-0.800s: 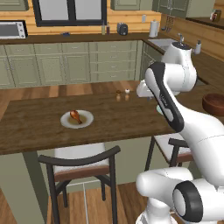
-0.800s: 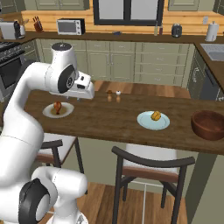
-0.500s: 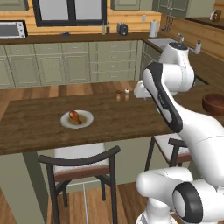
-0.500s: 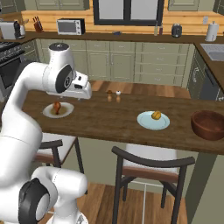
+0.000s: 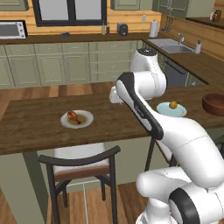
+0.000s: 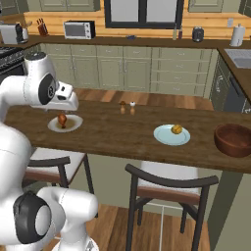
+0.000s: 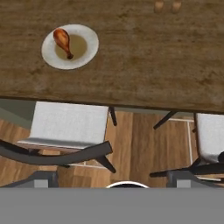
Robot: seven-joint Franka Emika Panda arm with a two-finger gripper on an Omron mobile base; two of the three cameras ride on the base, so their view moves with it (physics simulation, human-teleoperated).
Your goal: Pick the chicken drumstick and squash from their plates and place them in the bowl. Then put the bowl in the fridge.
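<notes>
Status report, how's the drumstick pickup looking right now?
Gripper open, empty, high above the counter. Drumstick on its plate. Squash on blue plate, bowl empty. Nothing in the way.

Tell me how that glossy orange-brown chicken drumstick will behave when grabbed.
The glossy orange-brown chicken drumstick looks rigid. Its shiny skin may be slippery. Its rounded, tapered shape might roll or pivot on the flat whitish plate, so gripping the thick end seems safer.

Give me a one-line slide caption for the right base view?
White robot arm poised over a wooden counter holding a chicken drumstick on a whitish plate, squash on a blue plate, and bowl.
</notes>
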